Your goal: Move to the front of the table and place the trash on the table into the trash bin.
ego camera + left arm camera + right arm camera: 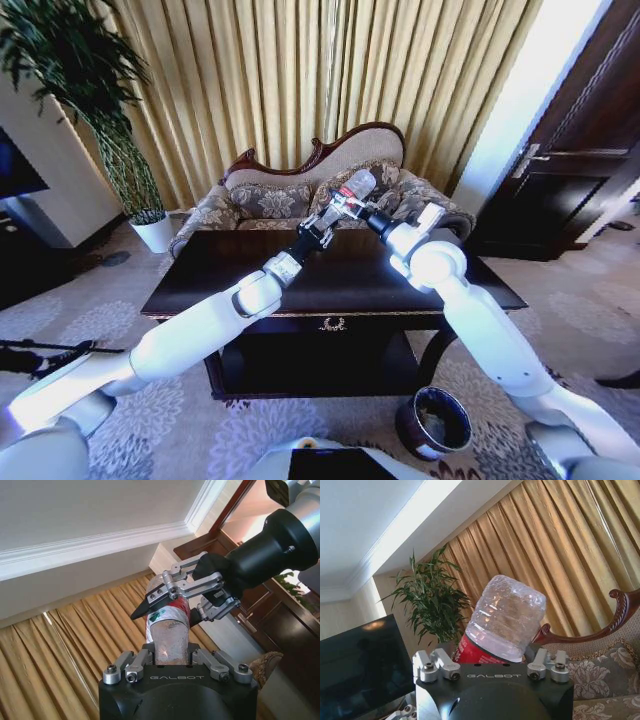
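table [240, 290]: dark glossy top, bare where visible; its near edge faces the robot, with open air above for swinging the arms.
trash bin [433, 421]: on the carpet by the table's front right leg, mouth open upward, well below the load.
bottle [356, 187]: clear, empty-looking plastic, probably light, thin-walled and slippery; held above the table between both arms. The labelled middle looks the firmest hold.
left gripper [322, 226]: fingers clamped on one end.
right gripper [352, 207]: fingers closing round the red label.
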Robot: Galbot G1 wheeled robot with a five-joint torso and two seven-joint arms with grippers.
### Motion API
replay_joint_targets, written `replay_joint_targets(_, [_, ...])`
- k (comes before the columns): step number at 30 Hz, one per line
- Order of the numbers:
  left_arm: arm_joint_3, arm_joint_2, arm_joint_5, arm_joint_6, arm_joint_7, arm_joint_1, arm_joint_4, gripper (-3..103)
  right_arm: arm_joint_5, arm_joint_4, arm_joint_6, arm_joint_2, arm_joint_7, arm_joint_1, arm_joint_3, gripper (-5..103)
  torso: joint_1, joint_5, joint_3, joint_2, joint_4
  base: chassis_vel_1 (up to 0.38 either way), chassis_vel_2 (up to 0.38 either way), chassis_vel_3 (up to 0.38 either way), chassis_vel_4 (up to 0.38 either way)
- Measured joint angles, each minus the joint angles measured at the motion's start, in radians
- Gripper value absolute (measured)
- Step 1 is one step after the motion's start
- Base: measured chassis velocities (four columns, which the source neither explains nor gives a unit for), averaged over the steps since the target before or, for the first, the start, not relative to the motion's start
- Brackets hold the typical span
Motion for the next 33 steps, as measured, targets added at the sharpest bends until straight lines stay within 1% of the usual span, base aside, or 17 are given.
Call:
replay_joint_targets(2, [-0.001,0.0,-0.001,0.0,0.0,0.002,-0.001,29,0.001,0.003,0.002,-0.004,0.001,-0.002,0.0,63,0.0,0.0,0.0,0.0,0.0001,0.0,0.0,0.0,0.0])
replay_joint_targets(3, [-0.001,0.0,-0.001,0.0,0.0,0.003,-0.001,29,0.001,0.005,0.002,-0.008,0.001,-0.004,0.001,63,0.0,0.0,0.0,0.0,0.0001,0.0,0.0,0.0,0.0])
replay_joint_targets(4, [-0.002,0.0,-0.002,0.001,0.0,0.004,-0.002,29,0.002,0.006,0.003,-0.01,0.001,-0.005,0.001,58,0.0,0.0,0.0,0.0,0.0,0.0,0.0,0.0,0.0])
replay_joint_targets(12, [-0.004,0.004,-0.017,0.02,-0.008,0.018,-0.021,29,0.007,0.02,0.003,-0.036,-0.003,-0.022,0.014,43,0.0,-0.0001,0.0,0.0,0.0,0.0,0.0,0.0,0.0])
replay_joint_targets(13, [-0.004,0.003,-0.017,0.018,-0.009,0.021,-0.022,26,0.007,0.023,0.003,-0.037,-0.003,-0.028,0.018,41,0.0,0.0,0.0,0.0,0.0,0.0,0.0,0.0,0.0])
replay_joint_targets(14, [-0.004,0.002,-0.018,0.018,-0.011,0.024,-0.022,31,0.007,0.026,0.003,-0.038,-0.003,-0.034,0.021,38,0.0,-0.0001,0.0,0.0,0.0,0.0,0.0,0.0,0.0])
replay_joint_targets(15, [-0.004,0.001,-0.019,0.018,-0.013,0.025,-0.022,31,0.007,0.027,0.003,-0.038,-0.003,-0.038,0.024,38,0.0,-0.0001,0.0,0.0,0.0,0.0,0.0,0.0,0.0])
replay_joint_targets(16, [-0.003,-0.001,-0.02,0.018,-0.014,0.028,-0.022,37,0.007,0.029,0.004,-0.04,-0.003,-0.047,0.028,36,0.0,0.0,0.0,0.0,0.0,0.0,0.0,0.0,0.0])
replay_joint_targets(17, [-0.003,-0.001,-0.02,0.018,-0.014,0.028,-0.022,37,0.007,0.029,0.004,-0.04,-0.003,-0.047,0.028,36,0.0,0.0,0.0,0.0,0.0,0.0,0.0,0.0,0.0])
replay_joint_targets(20, [-0.002,-0.004,-0.021,0.02,-0.017,0.029,-0.018,54,0.005,0.034,0.006,-0.048,-0.003,-0.06,0.034,30,0.0,0.0001,0.0,0.0,-0.0002,0.0,0.0,0.0,0.0])
replay_joint_targets(21, [-0.002,-0.004,-0.021,0.02,-0.019,0.029,-0.017,59,0.005,0.034,0.007,-0.052,-0.002,-0.06,0.037,29,0.0,0.0,0.0,0.0,-0.0001,0.0,0.0,0.0,0.0])
replay_joint_targets(23, [-0.002,-0.003,-0.022,0.02,-0.02,0.029,-0.018,59,0.005,0.035,0.007,-0.054,-0.002,-0.06,0.039,29,0.0,-0.0001,0.0,0.0,-0.0001,0.0,0.0,0.0,0.0])
replay_joint_targets(25, [-0.002,0.0,-0.024,0.023,-0.022,0.029,-0.022,70,0.006,0.033,0.008,-0.061,-0.001,-0.059,0.041,29,0.0,0.0,0.0,0.0,0.0,0.0,0.0,0.0,0.0])
replay_joint_targets(26, [-0.002,0.0,-0.024,0.023,-0.022,0.029,-0.022,70,0.006,0.033,0.008,-0.061,-0.001,-0.059,0.041,29,0.0,0.0,0.0,0.0,0.0,0.0,0.0,0.0,0.0])
replay_joint_targets(28, [-0.003,0.005,-0.027,0.023,-0.023,0.029,-0.032,81,0.007,0.029,0.018,-0.072,0.0,-0.06,0.046,29,0.0,-0.0001,0.0,0.0,0.0,0.0,0.0,0.0,0.0])
replay_joint_targets(31, [-0.006,0.013,-0.031,0.023,-0.024,0.03,-0.049,86,0.006,0.027,0.02,-0.081,0.001,-0.067,0.054,29,0.0,-0.0001,0.0,0.0,0.0,0.0,0.0,0.0,0.0])
replay_joint_targets(33, [-0.02,0.03,-0.056,0.033,-0.024,0.038,-0.084,97,0.003,0.024,0.02,-0.094,0.004,-0.094,0.078,28,0.0,0.0,0.0,0.0,0.0,0.0,0.0,0.0,0.0])
